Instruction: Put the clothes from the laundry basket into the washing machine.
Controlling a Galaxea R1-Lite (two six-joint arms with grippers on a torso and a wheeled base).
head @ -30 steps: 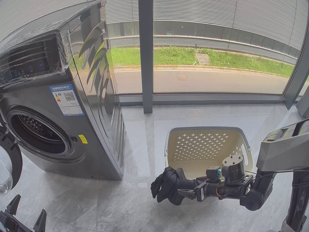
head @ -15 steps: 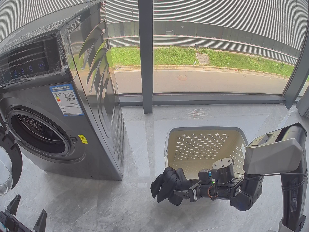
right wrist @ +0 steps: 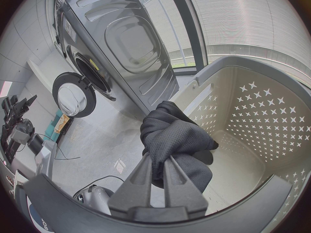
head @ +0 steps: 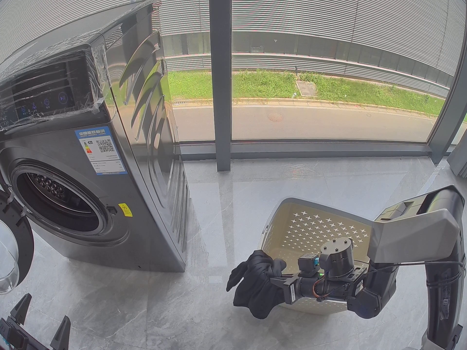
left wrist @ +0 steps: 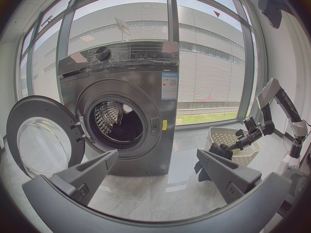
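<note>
As clothes [head: 254,290] dangle, right end effector [right wrist: 158,160] clamps them.

Reads as a demo or test room in a commercial building rather than a home. Full-height glazing [head: 331,74] runs between grey metal posts [head: 221,74]. Outside are a louvred facade [head: 340,15], a grass strip [head: 262,84] and a paved road [head: 301,122]. The floor [head: 170,307] is large polished grey stone-look tiles. A washing machine [head: 146,171] stands free on the open floor, angled to the glass. Clear film [head: 48,93] covers its control panel, and an energy label [head: 100,150] is stuck on the front. A cream laundry basket [head: 311,224] sits near it.
</note>
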